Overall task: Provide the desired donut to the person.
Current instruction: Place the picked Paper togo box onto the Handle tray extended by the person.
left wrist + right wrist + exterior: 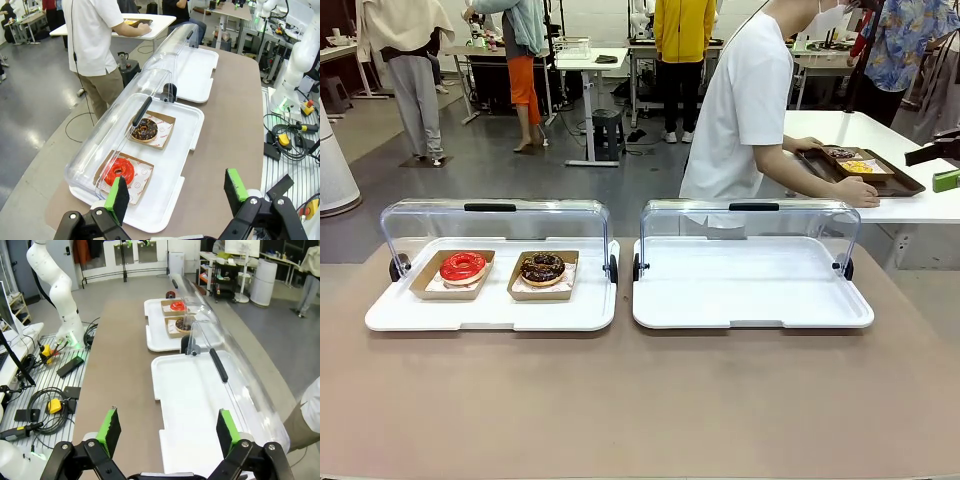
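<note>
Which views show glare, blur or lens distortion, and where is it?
Front view: sharp, even light, soft reflections on the clear covers. Left wrist view: wide-angle bending of the table edge, glare on the cover. Right wrist view: the same curving, the red donut small but clear.

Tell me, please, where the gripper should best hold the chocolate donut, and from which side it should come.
Probably from above: the chocolate donut lies flat in its open cardboard tray, with the clear lid swung back. Grip across the ring, or one finger through the hole.

L gripper wide apart above red donut, choc donut.
</note>
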Action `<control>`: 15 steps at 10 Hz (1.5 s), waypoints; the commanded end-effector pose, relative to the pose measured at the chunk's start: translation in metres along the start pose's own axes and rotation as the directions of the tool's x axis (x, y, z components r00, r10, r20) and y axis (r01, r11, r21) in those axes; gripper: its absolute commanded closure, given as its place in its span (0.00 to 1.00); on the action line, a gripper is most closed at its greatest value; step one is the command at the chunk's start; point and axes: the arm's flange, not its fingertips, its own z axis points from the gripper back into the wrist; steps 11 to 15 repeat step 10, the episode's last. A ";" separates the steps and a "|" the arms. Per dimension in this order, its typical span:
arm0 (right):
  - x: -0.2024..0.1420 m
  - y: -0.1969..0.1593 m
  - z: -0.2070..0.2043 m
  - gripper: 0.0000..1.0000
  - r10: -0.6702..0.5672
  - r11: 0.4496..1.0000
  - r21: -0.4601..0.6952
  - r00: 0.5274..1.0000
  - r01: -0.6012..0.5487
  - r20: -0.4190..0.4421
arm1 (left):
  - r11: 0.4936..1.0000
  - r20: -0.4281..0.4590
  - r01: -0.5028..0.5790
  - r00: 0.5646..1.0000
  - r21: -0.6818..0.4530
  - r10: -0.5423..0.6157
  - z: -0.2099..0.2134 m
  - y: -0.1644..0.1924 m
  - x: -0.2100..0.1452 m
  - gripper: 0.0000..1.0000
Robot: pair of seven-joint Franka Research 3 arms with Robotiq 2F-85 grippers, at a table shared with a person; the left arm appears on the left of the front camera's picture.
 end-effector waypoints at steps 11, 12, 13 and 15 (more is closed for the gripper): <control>0.000 0.000 -0.002 0.00 0.003 1.000 0.000 1.000 -0.003 0.014 | 1.000 0.001 0.003 1.000 -0.003 -0.003 0.001 -0.001 0.001 0.00; 0.000 0.000 -0.002 0.00 0.003 1.000 0.000 1.000 -0.003 0.014 | 1.000 0.001 0.003 1.000 -0.003 -0.003 0.001 -0.001 0.001 0.00; 0.000 0.000 -0.002 0.00 0.003 1.000 0.000 1.000 -0.003 0.014 | 1.000 0.001 0.003 1.000 -0.003 -0.003 0.001 -0.001 0.001 0.00; 0.000 0.000 -0.002 0.00 0.003 1.000 0.000 1.000 -0.003 0.014 | 1.000 0.001 0.003 1.000 -0.003 -0.003 0.001 -0.001 0.001 0.00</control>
